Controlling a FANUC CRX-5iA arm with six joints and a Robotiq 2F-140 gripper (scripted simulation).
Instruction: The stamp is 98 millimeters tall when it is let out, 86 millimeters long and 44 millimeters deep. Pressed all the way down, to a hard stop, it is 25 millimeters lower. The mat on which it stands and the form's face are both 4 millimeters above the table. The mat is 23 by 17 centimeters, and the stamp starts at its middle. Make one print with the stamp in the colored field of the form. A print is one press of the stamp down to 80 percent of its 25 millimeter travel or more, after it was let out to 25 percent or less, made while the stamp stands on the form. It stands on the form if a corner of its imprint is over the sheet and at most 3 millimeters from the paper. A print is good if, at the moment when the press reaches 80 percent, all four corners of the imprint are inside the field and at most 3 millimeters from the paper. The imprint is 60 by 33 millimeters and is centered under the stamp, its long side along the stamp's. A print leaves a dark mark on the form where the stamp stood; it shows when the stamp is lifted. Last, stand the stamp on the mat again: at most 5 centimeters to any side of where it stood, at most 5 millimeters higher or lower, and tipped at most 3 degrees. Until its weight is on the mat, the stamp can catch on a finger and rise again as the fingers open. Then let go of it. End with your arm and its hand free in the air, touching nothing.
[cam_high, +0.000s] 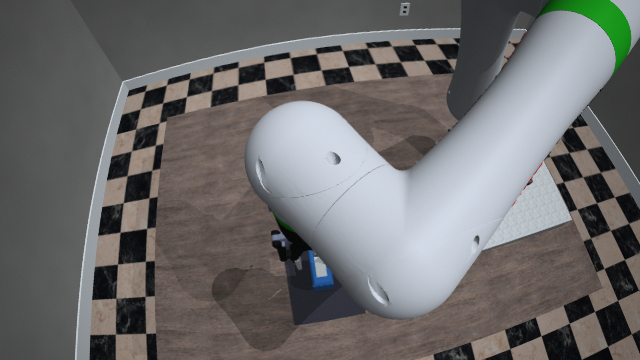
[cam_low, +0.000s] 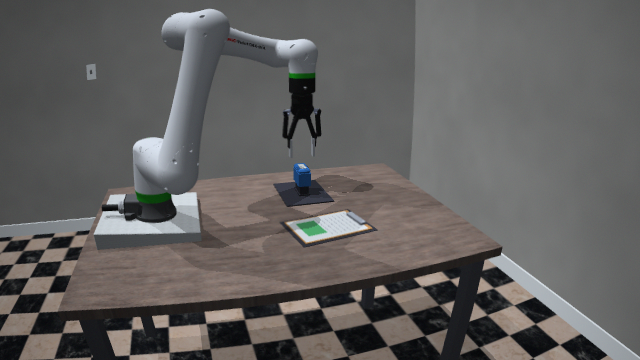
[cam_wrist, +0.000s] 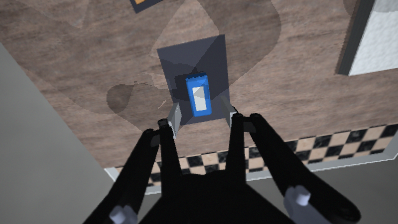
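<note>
The blue stamp (cam_low: 302, 178) stands upright at the middle of the dark mat (cam_low: 303, 197). It also shows in the wrist view (cam_wrist: 199, 95) on the mat (cam_wrist: 196, 75) and in the top view (cam_high: 320, 270), partly hidden by the arm. My gripper (cam_low: 301, 148) hangs straight above the stamp, a clear gap over its top, fingers half open and empty. In the wrist view the fingertips frame the stamp's near end. The form (cam_low: 328, 226) with its green field (cam_low: 311, 228) lies in front of the mat, with no mark on it.
The arm's base stands on a white plate (cam_low: 149, 220) at the table's left. The arm's forearm and wrist fill much of the top view and hide the form there. A corner of the form's orange board (cam_wrist: 145, 4) shows at the wrist view's top.
</note>
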